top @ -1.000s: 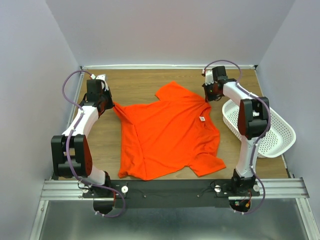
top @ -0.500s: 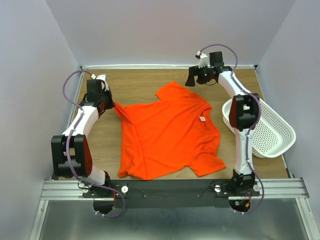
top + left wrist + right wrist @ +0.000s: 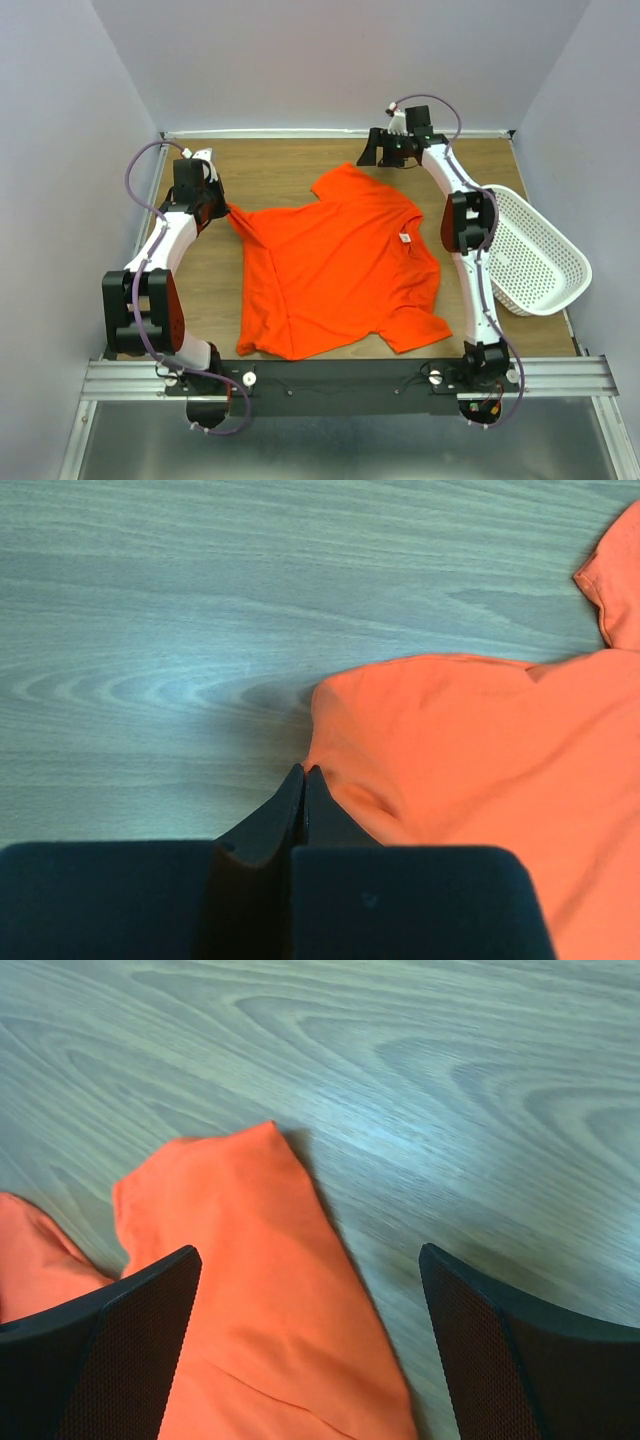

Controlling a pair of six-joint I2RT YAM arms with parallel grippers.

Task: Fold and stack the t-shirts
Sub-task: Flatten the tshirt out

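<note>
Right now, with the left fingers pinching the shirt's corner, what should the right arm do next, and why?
Probably lower the right fingers and close on the far sleeve of the t-shirt: they stand open above it, while the left fingers pinch a hem corner.

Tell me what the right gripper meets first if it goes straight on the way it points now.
Most likely the orange t-shirt: its sleeve lies between the fingers of the open right gripper in the wrist view, with the wooden table beneath. The gripper's height above it is unclear.
</note>
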